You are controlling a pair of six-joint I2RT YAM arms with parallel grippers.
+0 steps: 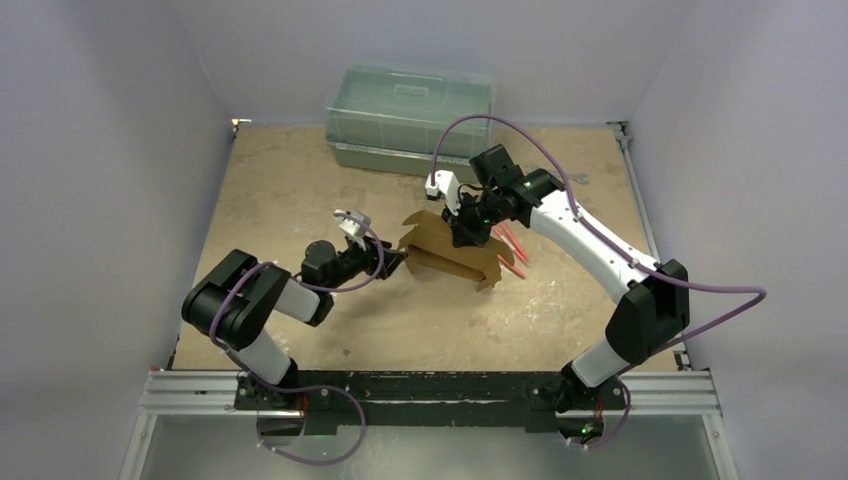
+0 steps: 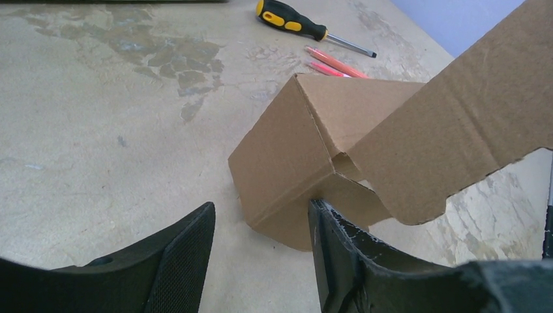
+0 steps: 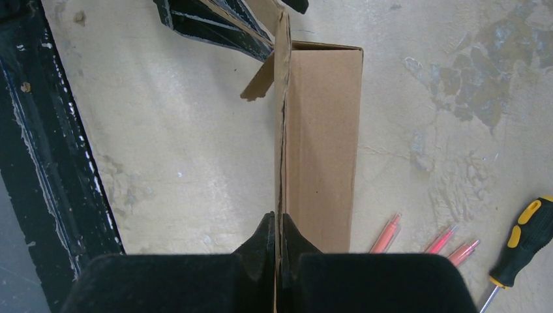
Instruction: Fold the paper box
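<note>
From above, the paper box sits half-folded in the middle of the table, between the left gripper at its left end and the right gripper on top; the left wrist view shows that claw's fingers parted at the box's corner, with a screwdriver beyond; the right wrist view shows its claw clenched on an upright cardboard panel of the box.

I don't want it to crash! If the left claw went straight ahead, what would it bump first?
Probably the paper box: its brown end stands right in front of the open left claw, very close. The screwdriver lies farther behind.
</note>
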